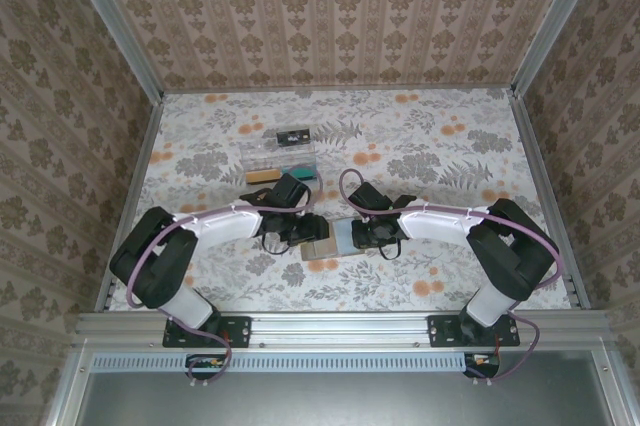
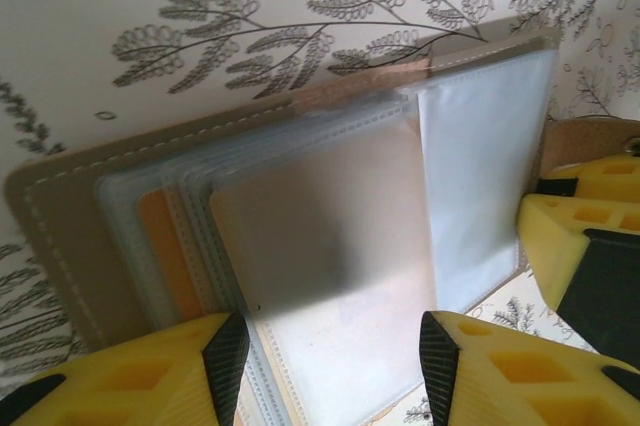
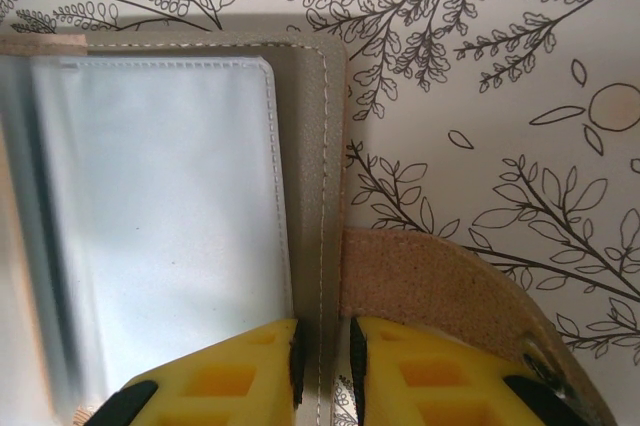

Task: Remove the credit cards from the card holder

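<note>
The card holder lies open on the flowered table between both arms, its taupe cover outside and clear sleeves fanned inside. A yellow-orange credit card sits in a left sleeve. A frosted pale card stands raised above the sleeves, and my left gripper is part open over it, one pad at each side edge. My right gripper is shut on the holder's right cover edge, beside its suede strap. Its yellow fingers also show at the right of the left wrist view.
A clear plastic tray stands just behind the arms, with a dark item inside and a tan piece at its near side. Patterned walls enclose the table on three sides.
</note>
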You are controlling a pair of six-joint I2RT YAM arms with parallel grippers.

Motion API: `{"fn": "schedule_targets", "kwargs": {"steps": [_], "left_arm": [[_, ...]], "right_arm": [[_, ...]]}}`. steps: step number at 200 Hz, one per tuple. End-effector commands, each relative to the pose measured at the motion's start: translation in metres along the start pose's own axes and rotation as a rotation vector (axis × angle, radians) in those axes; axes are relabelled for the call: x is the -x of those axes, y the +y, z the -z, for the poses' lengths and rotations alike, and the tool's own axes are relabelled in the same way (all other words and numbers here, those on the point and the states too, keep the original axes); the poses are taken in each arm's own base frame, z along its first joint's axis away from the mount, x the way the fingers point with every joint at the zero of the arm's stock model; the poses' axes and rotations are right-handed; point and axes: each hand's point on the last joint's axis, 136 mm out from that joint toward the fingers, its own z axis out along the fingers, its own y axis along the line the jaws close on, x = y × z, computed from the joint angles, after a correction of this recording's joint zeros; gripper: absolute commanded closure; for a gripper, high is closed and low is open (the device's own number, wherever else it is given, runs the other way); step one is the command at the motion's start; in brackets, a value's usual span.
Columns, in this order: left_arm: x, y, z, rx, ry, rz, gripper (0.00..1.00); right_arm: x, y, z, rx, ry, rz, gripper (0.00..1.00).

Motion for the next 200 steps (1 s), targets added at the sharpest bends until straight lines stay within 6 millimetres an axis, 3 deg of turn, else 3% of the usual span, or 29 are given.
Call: {"fn": "schedule_targets", "kwargs": {"steps": [1, 61, 107, 152, 158, 200], "left_arm": [[0.001, -0.014, -0.005, -0.049, 0.017, -0.019, 0.47], [0.004, -0.024, -0.005, -0.085, 0.017, -0.034, 0.42], [0.005, -0.026, -0.002, -0.094, 0.009, -0.047, 0.24], [0.002, -0.03, -0.005, -0.13, 0.02, -0.05, 0.15], [0.003, -0.031, -0.004, -0.134, 0.017, -0.051, 0.09], [0.002, -0.034, -0.004, -0.151, 0.017, -0.056, 0.07]], "right_arm": [[-0.013, 0.0, -0.012, 0.009, 0.049, -0.006, 0.76], [-0.014, 0.001, -0.013, 0.01, 0.048, -0.005, 0.76], [-0.014, 0.0, -0.013, 0.006, 0.049, -0.007, 0.76], [-0.015, 0.0, -0.014, 0.009, 0.05, -0.015, 0.76], [-0.015, -0.001, -0.014, 0.008, 0.052, -0.014, 0.76], [-0.015, 0.0, -0.014, 0.01, 0.049, -0.015, 0.76]]}}
